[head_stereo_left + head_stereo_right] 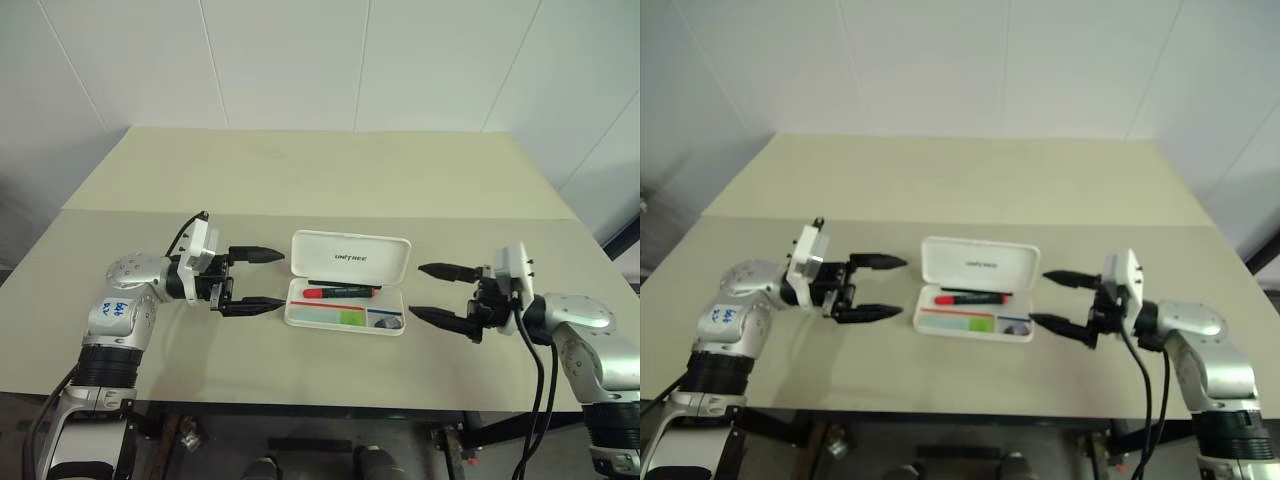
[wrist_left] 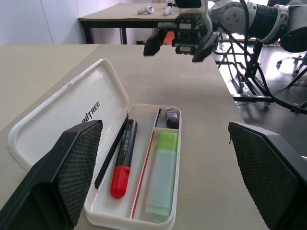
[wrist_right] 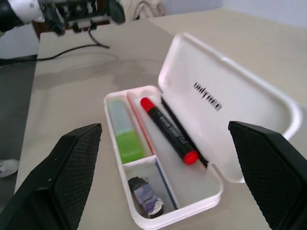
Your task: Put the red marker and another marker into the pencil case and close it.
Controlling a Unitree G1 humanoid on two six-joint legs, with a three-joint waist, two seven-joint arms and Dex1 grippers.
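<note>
Left tool (image 1: 262,281) of mine hangs just off the left short end of the pencil case (image 1: 348,284), fingers spread wide, nothing between them, pointing at the case. My right tool (image 1: 440,293) sits off the opposite short end, also spread wide and empty, pointing back at the case. Both are clear of the case, not touching it.

Pencil case lies open on the worktop (image 1: 320,190), between the two tools, long axis running from one tool to the other. Lid stands tilted up along the far long edge, dark lettering on its inner face.

Red marker (image 1: 340,293) lies flat inside the case, in the long compartment next to the lid hinge, long axis parallel to the case's long side. Its red cap end points toward my left tool, black barrel toward my right tool. A thin dark stick lies right beside it on the hinge side.

Another marker (image 2: 161,176), pale green barrel, also lies flat in the case, in the near compartment away from the lid, parallel to the red one; its brighter green end points toward my right tool. A thin red stripe runs between the two markers.

Small grey stubby object (image 3: 146,197) sits in the small corner compartment at the case end nearest my right tool.
</note>
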